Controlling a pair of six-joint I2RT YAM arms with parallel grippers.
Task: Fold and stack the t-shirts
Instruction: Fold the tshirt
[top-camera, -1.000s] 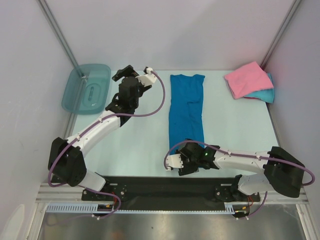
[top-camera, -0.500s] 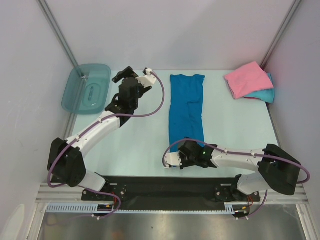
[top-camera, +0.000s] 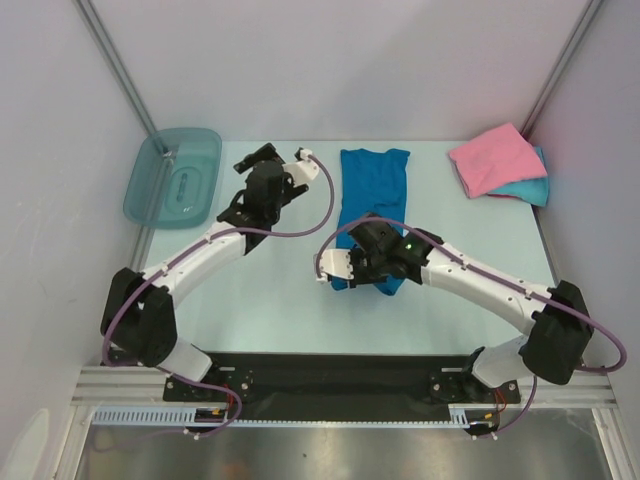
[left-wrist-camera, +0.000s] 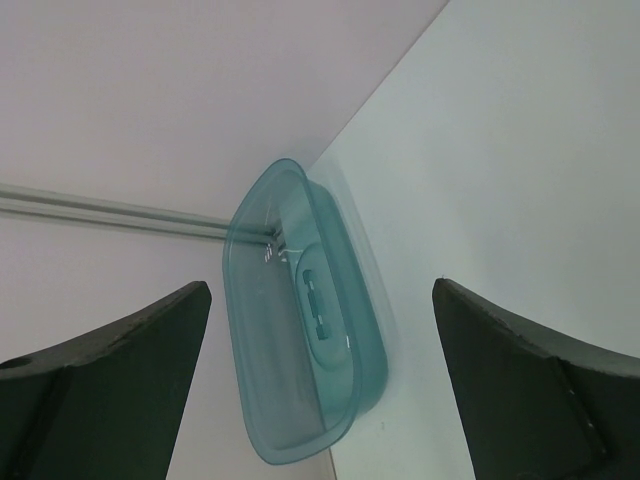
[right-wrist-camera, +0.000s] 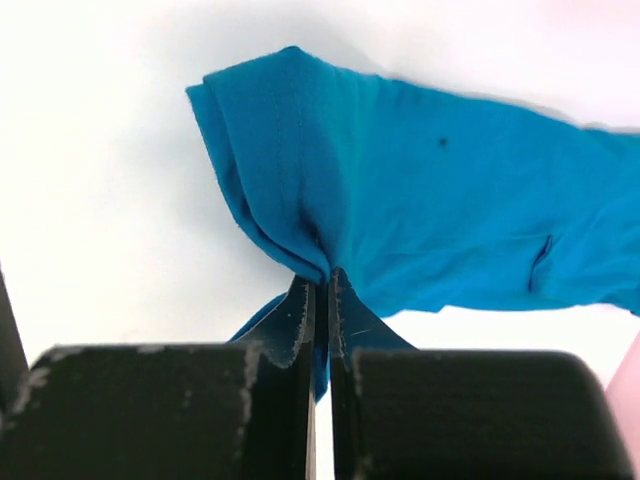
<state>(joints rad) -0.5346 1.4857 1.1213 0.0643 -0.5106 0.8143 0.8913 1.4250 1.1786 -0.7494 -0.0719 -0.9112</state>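
Observation:
The deep blue t-shirt (top-camera: 373, 190), folded into a long strip, lies at mid-table. Its near end is bunched and raised off the table. My right gripper (top-camera: 372, 272) is shut on that near hem. In the right wrist view the blue t-shirt (right-wrist-camera: 430, 190) is pinched between the closed fingertips of my right gripper (right-wrist-camera: 322, 285), with a flap hanging below. The pink t-shirt (top-camera: 490, 157) lies folded at the far right on the turquoise t-shirt (top-camera: 530, 189). Left of the blue shirt's far end, my left gripper (top-camera: 258, 157) hovers open and holds nothing.
The translucent teal bin (top-camera: 172, 178) stands at the far left corner against the wall. In the left wrist view the bin (left-wrist-camera: 300, 340) shows between the spread fingers of my left gripper (left-wrist-camera: 320, 292). White walls close in the table on both sides.
My right gripper closed on the blue shirt's near hem and carried it up and toward the far side, shortening the strip. The left gripper shifted slightly right.

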